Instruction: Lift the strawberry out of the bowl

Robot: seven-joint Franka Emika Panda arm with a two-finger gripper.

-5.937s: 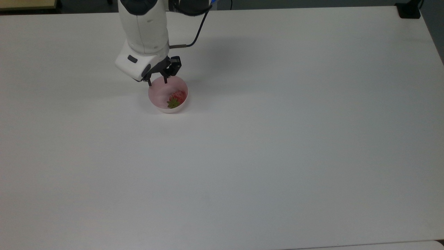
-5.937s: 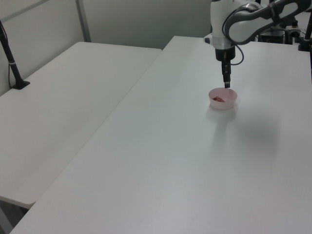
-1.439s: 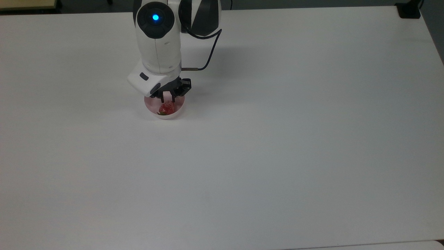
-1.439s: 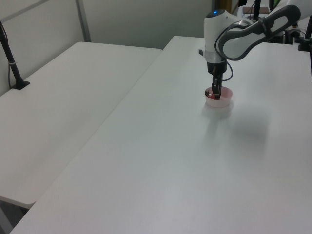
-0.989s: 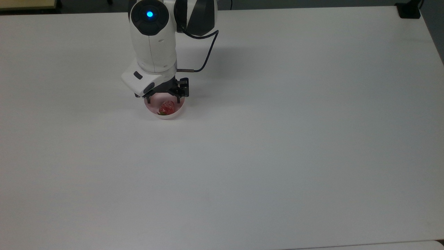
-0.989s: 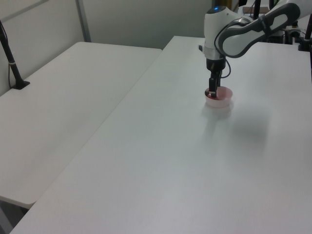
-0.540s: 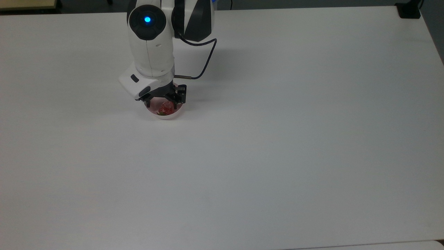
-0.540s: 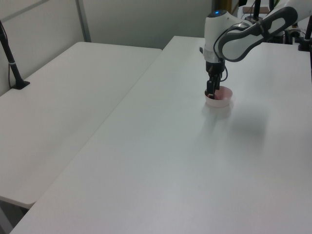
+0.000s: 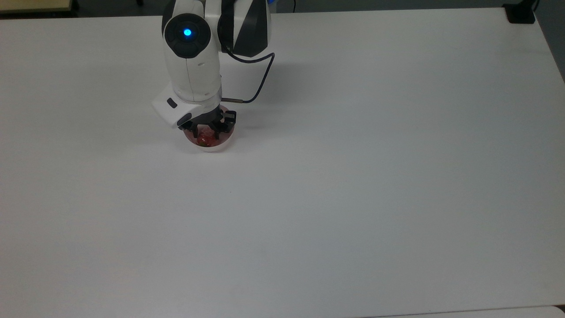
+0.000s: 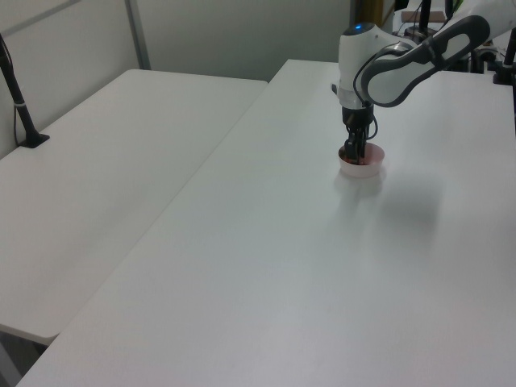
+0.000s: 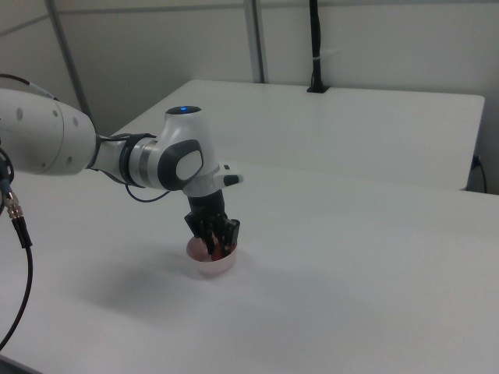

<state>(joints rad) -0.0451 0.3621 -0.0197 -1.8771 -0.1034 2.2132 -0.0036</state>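
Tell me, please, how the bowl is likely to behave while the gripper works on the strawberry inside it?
The bowl looks small and light, resting unsecured on the table, so it may slide or lift. The gripper fills much of it, so nudging the wall could tip it.

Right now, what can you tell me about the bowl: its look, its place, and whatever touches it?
The bowl is small and round, with a pale pink inside and a whitish outer wall. It stands upright on the white table, toward the top view's upper left. The strawberry lies inside it, red with a bit of green. The gripper reaches down into it from above, its fingers either side of the strawberry, hiding the bowl's far rim. Whether the fingers touch the bowl cannot be told.
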